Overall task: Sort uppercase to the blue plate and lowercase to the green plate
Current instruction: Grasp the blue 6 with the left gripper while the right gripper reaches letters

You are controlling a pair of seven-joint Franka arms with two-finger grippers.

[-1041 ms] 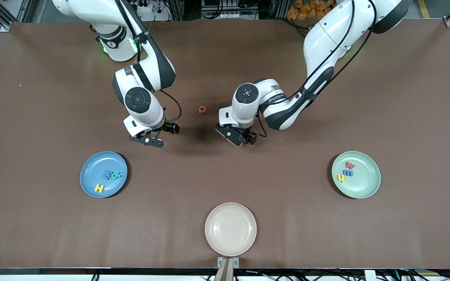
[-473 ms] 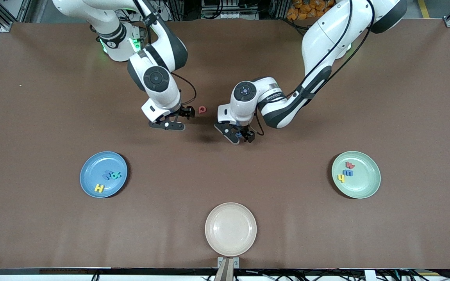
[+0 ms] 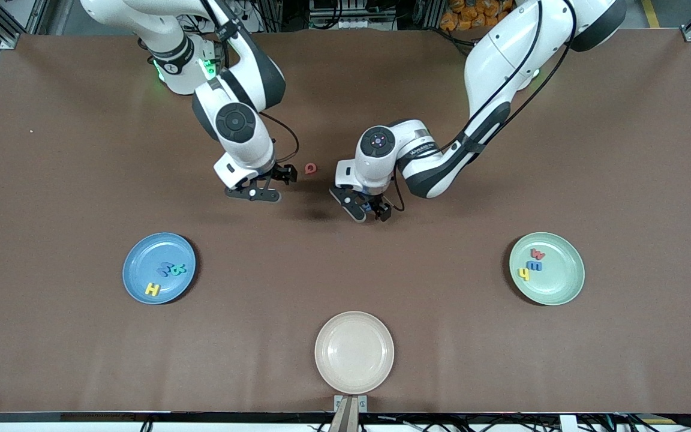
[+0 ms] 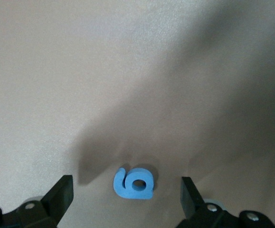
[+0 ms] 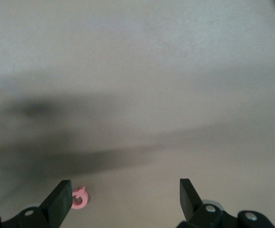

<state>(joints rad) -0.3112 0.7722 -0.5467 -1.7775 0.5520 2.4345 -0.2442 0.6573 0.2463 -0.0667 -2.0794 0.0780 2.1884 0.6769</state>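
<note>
While both grippers gape, our left gripper (image 4: 127, 199) straddles the curly blue foam g (image 4: 134, 183), lying flat on matte brown table (image 3: 345, 270); our right gripper (image 3: 269, 185) hovers at the red Q's (image 3: 311, 169) eight o'clock.

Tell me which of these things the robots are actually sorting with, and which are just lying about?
In the job:
- blue plate with three letters
- green plate with three letters
- red Q on the table
- blue g between the open left gripper fingers
- open right gripper beside the Q

Lying about:
- cream plate
</note>
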